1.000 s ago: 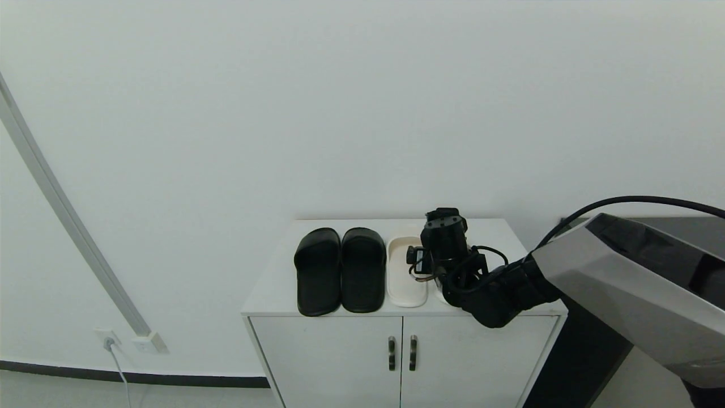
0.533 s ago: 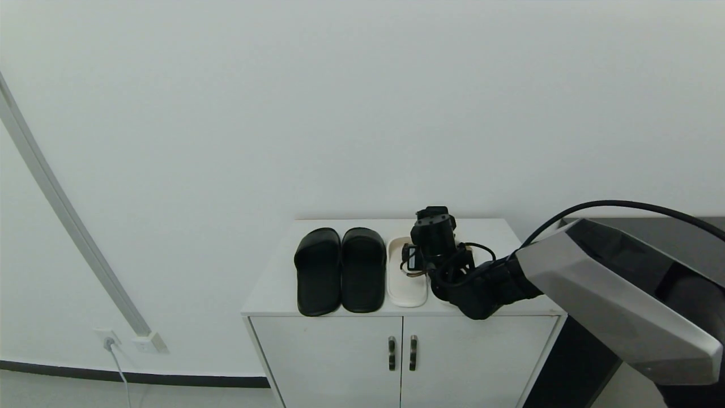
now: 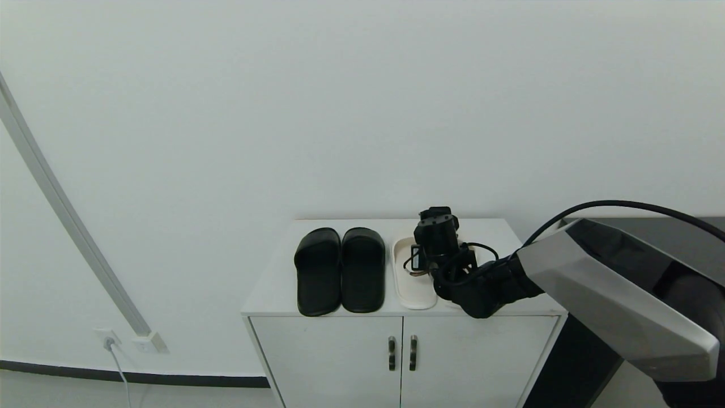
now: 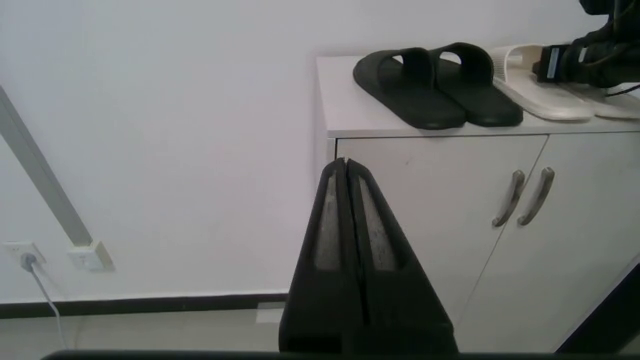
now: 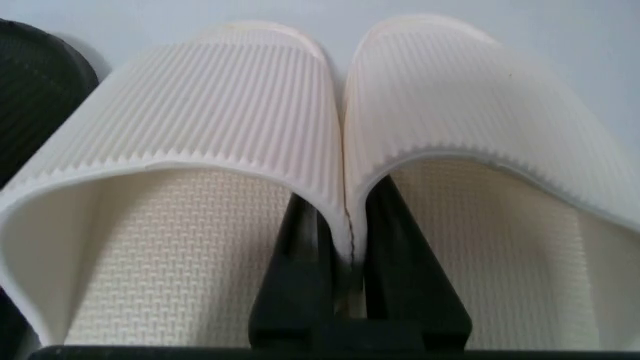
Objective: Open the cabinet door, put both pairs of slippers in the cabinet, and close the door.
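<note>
The low white cabinet (image 3: 272, 297) has both doors (image 3: 334, 362) shut, so nothing is put away yet. The black rubber slippers (image 3: 317, 266) sit on its top. Beside them, the right pincer (image 5: 345, 240) pinches the cream ribbed slippers (image 5: 240, 110) together by their straps. The left pincer (image 4: 346, 166) hangs low, pressed together, holding nothing. Opening, storing and closing all look left to do.

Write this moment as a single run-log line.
right gripper: shut on white slippers, inner straps | left gripper: shut, empty | black slippers: atop cabinet | doors: closed
</note>
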### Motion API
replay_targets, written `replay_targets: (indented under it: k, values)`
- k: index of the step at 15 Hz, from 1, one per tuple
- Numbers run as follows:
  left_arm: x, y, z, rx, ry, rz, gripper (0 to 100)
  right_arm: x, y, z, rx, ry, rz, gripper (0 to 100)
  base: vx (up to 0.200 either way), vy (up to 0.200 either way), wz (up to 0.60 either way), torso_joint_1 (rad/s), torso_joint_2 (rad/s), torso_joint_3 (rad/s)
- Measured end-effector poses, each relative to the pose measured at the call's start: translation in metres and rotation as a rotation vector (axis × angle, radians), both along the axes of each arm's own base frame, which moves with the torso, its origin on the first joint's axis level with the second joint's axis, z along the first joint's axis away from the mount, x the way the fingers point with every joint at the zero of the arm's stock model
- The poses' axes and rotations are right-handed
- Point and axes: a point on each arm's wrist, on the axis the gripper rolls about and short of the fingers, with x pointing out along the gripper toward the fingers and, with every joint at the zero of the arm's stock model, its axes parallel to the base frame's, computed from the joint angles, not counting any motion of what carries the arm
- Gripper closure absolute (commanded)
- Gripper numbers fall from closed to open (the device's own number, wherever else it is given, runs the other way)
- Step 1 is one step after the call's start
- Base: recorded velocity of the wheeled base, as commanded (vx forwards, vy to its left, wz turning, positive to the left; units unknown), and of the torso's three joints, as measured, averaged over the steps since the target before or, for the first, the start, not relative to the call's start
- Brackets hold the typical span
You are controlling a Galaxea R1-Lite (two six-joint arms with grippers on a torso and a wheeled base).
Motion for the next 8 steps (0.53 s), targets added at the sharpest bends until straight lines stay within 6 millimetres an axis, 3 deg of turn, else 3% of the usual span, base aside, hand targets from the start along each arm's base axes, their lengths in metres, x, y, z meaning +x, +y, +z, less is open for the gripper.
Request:
replay_targets:
  k: [4,8]
  values:
    - [0.0,0.0,0.0,-0.001,0.0,-0.001,100,-0.03,-0.014,0.026,0.0,-0.026,0.047,100,0.0,0.0,0.0,0.0,0.0,0.0]
    - [0.0,0.0,0.0,-0.001,0.0,0.0,100,-0.096,-0.041,0.053,-0.004,-0.033,0.257,100,0.0,0.0,0.0,0.0,0.0,0.0]
